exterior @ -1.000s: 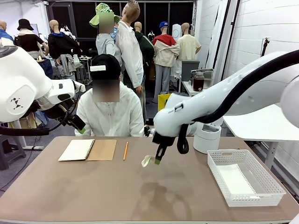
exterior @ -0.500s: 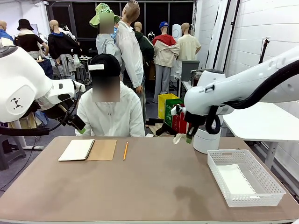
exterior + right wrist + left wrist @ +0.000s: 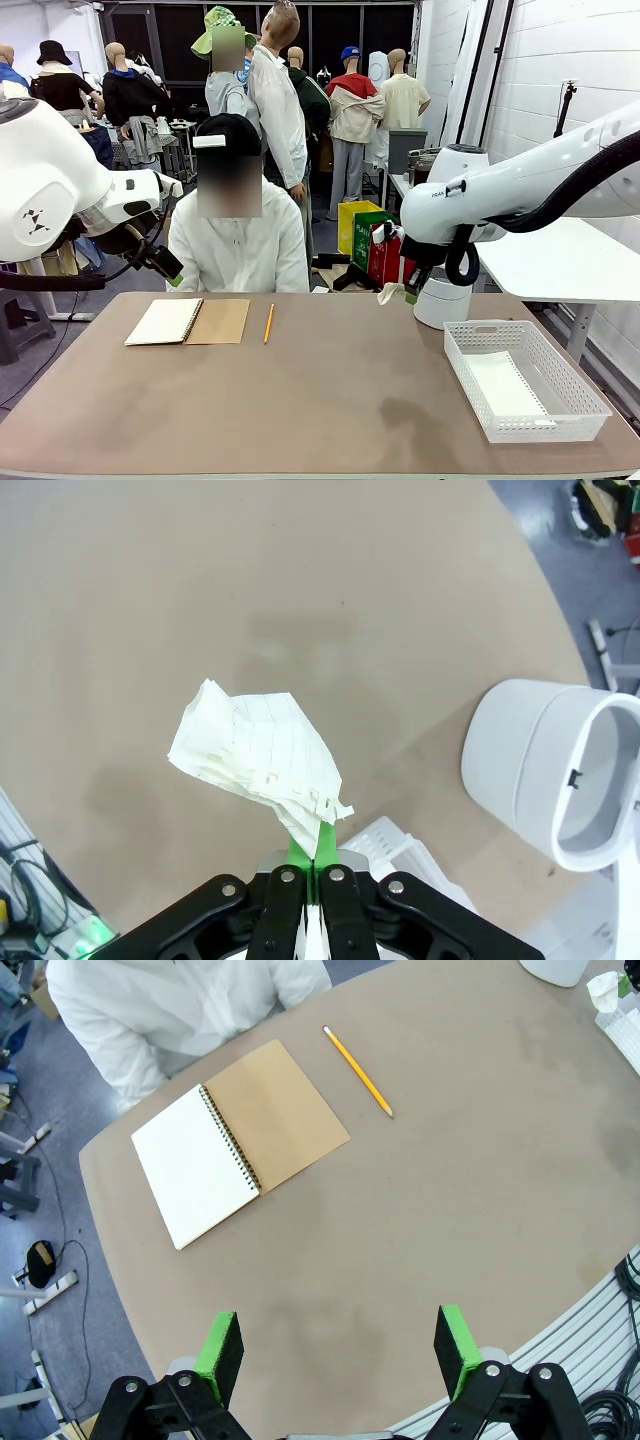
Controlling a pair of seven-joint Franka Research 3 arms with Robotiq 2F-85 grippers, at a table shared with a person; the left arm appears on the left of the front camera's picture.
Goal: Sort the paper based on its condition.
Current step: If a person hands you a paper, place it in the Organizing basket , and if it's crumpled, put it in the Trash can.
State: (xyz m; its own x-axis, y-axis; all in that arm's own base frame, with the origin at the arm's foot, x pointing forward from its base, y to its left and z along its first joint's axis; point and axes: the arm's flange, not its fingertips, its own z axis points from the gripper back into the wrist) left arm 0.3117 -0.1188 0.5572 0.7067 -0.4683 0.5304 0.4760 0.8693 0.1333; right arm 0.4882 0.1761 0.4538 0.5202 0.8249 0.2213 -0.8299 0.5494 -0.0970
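Right wrist view: right gripper (image 3: 312, 855) clamped on crumpled paper (image 3: 262, 755) above bare table (image 3: 150, 600), beside white bin (image 3: 555, 780).

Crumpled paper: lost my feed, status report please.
Right gripper shut on crumpled paper, aloft near white bin. Left gripper open, empty. Path clear.

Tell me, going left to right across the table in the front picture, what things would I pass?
Spiral notebook lying open, then the pencil, then the crumpled paper pinched in the right gripper above the table, then the white bin, then the white basket.
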